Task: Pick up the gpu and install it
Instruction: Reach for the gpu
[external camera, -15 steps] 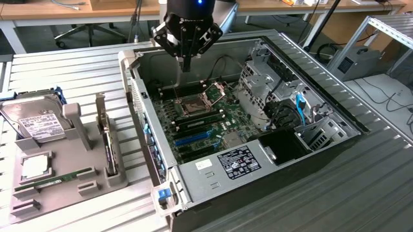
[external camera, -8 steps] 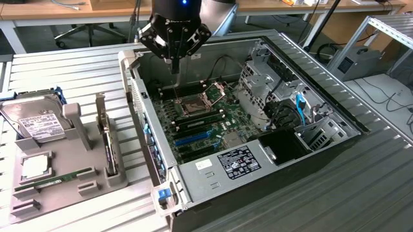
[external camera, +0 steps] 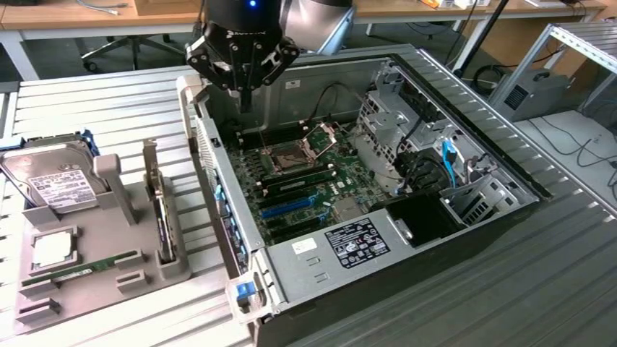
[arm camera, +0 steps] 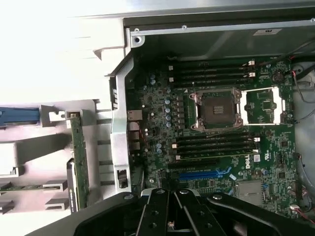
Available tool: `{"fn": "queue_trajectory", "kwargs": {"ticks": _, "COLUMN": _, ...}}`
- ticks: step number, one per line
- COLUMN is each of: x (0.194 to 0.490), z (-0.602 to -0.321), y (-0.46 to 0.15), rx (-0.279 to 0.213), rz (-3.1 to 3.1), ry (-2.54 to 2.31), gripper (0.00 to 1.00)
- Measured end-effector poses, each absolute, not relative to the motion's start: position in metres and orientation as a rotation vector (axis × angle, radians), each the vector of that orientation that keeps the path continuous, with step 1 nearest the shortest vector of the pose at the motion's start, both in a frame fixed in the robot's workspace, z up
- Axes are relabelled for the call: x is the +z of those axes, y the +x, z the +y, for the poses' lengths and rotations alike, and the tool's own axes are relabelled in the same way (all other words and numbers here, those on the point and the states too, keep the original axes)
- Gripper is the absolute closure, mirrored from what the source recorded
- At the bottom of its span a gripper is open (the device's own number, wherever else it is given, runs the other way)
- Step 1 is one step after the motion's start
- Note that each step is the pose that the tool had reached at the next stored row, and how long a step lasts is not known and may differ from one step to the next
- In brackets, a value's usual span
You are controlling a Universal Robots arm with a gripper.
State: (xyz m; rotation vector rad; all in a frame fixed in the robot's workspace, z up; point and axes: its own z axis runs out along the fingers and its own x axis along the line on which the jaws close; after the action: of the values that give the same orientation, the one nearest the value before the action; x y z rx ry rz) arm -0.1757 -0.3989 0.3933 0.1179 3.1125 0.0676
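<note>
The gpu [external camera: 161, 217] stands on edge in a slot of the grey holder tray [external camera: 106, 289] at the exterior view's left, its silver bracket end up at the far side. In the wrist view the gpu [arm camera: 78, 157] appears as a thin green edge beside the case wall. My gripper [external camera: 246, 97] hangs over the open computer case [external camera: 289, 253], above its rear corner, with its fingers together and nothing between them. The black gripper [arm camera: 170, 199] looks down on the motherboard [arm camera: 275, 147] and its blue slot [arm camera: 204, 173]. The gpu lies off to the side of the gripper, untouched.
The holder tray also carries a silver hard drive [external camera: 58, 181], a processor chip [external camera: 53, 249] and a green RAM stick [external camera: 82, 271]. Inside the case are an open processor socket [external camera: 289, 157], a metal drive cage [external camera: 386, 130] and cables. The case's side wall [external camera: 217, 210] stands between tray and motherboard.
</note>
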Motion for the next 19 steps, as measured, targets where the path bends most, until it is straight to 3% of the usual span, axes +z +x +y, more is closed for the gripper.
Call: {"fn": "queue_trajectory", "kwargs": {"ticks": 19, "x": 0.393, "z": -0.399, "y": -0.253, "rx": 0.068, "rz": 3.112, "ry": 0.118, "gripper": 0.89}}
